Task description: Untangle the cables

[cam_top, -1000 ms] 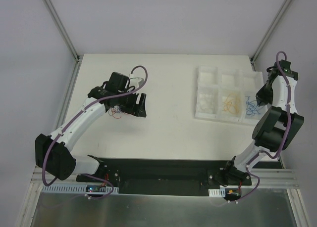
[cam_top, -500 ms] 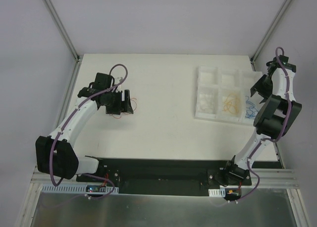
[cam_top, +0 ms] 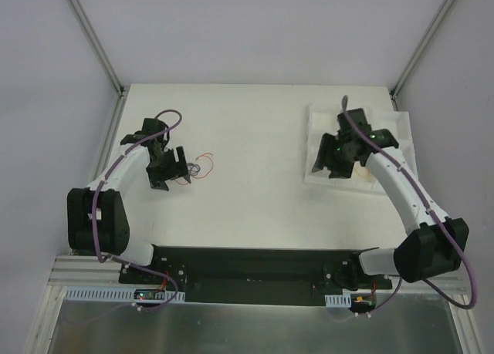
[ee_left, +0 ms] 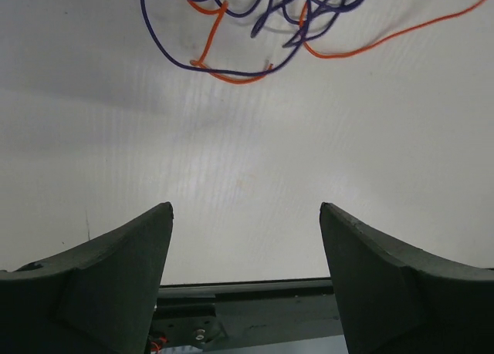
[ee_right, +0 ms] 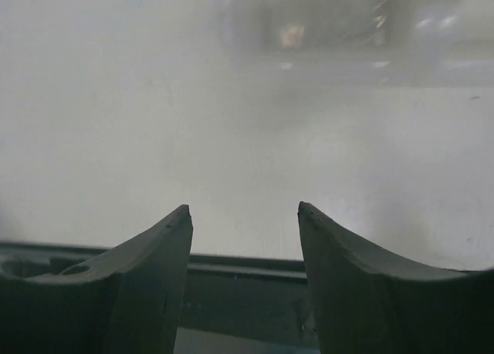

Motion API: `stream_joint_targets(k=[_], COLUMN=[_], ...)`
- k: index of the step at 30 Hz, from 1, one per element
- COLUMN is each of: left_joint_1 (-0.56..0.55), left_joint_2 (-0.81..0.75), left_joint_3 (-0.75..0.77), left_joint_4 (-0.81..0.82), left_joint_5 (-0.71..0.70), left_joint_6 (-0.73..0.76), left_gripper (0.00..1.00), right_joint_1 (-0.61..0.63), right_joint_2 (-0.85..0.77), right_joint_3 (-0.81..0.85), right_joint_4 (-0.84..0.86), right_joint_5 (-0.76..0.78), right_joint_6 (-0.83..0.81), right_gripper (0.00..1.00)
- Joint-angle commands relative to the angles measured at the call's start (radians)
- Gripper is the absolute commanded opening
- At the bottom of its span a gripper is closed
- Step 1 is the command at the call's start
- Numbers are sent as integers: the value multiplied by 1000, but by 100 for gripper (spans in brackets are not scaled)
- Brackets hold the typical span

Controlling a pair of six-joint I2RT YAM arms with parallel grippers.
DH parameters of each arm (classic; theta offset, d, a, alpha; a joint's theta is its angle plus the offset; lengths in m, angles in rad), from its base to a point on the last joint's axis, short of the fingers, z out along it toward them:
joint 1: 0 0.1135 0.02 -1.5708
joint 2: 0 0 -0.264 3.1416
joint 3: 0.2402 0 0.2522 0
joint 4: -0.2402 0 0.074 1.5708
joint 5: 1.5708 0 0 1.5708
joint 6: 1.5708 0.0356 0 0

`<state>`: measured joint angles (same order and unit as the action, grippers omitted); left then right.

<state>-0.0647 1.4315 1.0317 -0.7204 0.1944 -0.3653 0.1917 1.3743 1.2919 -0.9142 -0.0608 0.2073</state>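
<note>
A small tangle of red and dark cables (cam_top: 197,167) lies on the white table, left of centre. My left gripper (cam_top: 173,170) sits just left of it, open, and touches nothing. In the left wrist view the purple and orange cables (ee_left: 231,78) curl on the table well ahead of the left gripper (ee_left: 245,207), and only bare table shows between its fingers. My right gripper (cam_top: 326,170) hangs over the left part of the white compartment tray (cam_top: 397,124). In the blurred right wrist view the right gripper (ee_right: 244,207) is open with nothing in it.
My right arm covers the middle of the tray, hiding what lies in it. Metal frame posts stand at the table's back corners. The black base rail (cam_top: 255,265) runs along the near edge.
My right arm swung left from the tray's right edge to over its left side, and its gripper opened. My left arm drew back to the left, off the cable tangle.
</note>
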Motion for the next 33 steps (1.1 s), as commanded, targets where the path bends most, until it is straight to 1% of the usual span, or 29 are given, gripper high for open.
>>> stream_joint_targets(k=[1,3,5,7,10,11,12,14,15,17,18,19,21,23,27,29,30,33], left_joint_1=[3,5,3,3,2,2,0,-9,-23,-56,-72,-87,-124,-179,-344,-412,-440,-457], left_joint_2=[127,199,283,357,430,467,498,514,503,446,417,381,308,217,61,5,-23,-112], left_joint_3=[83,141,194,257,286,301,310,294,269,205,165,112,30,-42,-139,-171,-183,-241], left_joint_4=[-11,2,7,-17,16,15,12,13,18,29,36,50,68,82,111,116,119,151], left_joint_5=[-84,-52,-44,-23,-36,-35,-15,46,56,40,43,60,108,129,154,157,168,177], left_joint_6=[17,64,86,109,114,112,112,112,118,134,137,137,125,109,71,46,23,-12], left_gripper=[74,73,74,75,74,71,65,47,36,22,17,8,0,0,0,0,0,0], right_joint_1=[223,332,415,472,563,583,603,618,623,626,626,626,626,626,626,623,621,624], right_joint_2=[-53,-49,-23,29,95,112,120,118,114,117,120,121,123,123,140,176,195,253], right_joint_3=[-132,-154,-154,-114,-71,-59,-52,-63,-72,-82,-80,-82,-82,-85,-75,-54,-28,9], right_joint_4=[64,98,130,118,138,136,138,184,213,230,227,222,216,212,216,206,187,254], right_joint_5=[-97,-102,-99,-129,-126,-126,-132,-171,-200,-232,-240,-243,-247,-251,-274,-238,-217,-226], right_joint_6=[141,165,170,176,152,150,155,173,181,182,173,162,138,123,81,44,29,-2], right_gripper=[60,60,60,60,59,59,59,60,60,60,60,60,60,60,60,60,60,60])
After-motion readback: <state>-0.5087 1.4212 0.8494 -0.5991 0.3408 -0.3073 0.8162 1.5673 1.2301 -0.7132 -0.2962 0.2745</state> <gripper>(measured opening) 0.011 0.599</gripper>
